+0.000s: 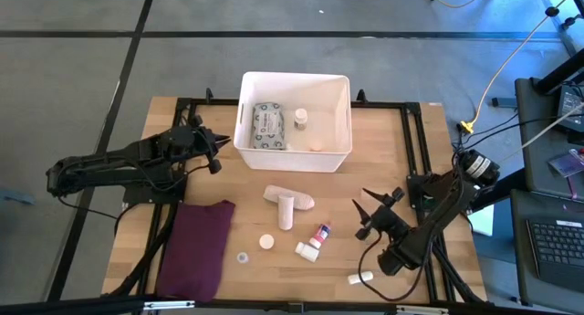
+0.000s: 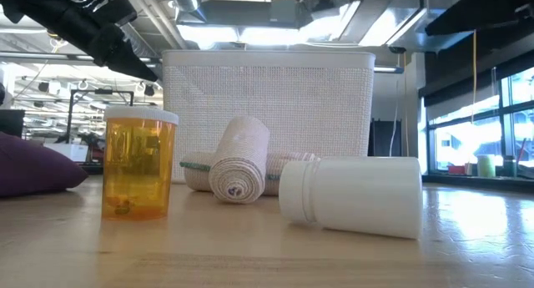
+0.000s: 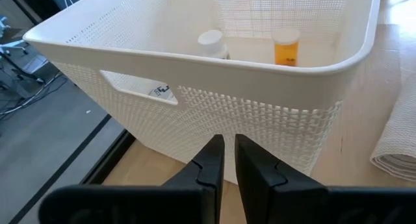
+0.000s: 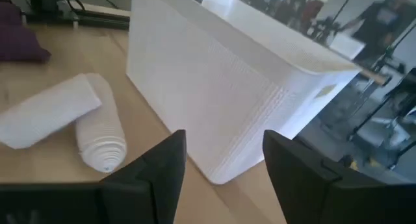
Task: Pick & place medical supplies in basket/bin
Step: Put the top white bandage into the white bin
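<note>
I am looking down on a pale wooden table [image 1: 392,151] standing on a grey floor, with a desk and keyboard [image 1: 557,246] off to the right side and cables trailing across the floor. A maroon cloth [image 1: 194,245] is lying flat near the front left corner.

The white basket [image 1: 294,121] is sitting at the back middle of the table. Inside it I am seeing a grey-green packet [image 1: 268,124], a white-capped bottle [image 3: 212,43] and an amber vial [image 3: 286,46].

Just in front of the basket two bandage rolls [image 1: 289,204] are lying touching each other, with small bottles, a tube and caps scattered nearer the front edge.

My left gripper [image 1: 215,153] is hovering beside the basket's left wall, fingers pressed together, holding nothing. My right gripper [image 1: 370,216] is hanging right of the rolls, fingers spread, empty.
</note>
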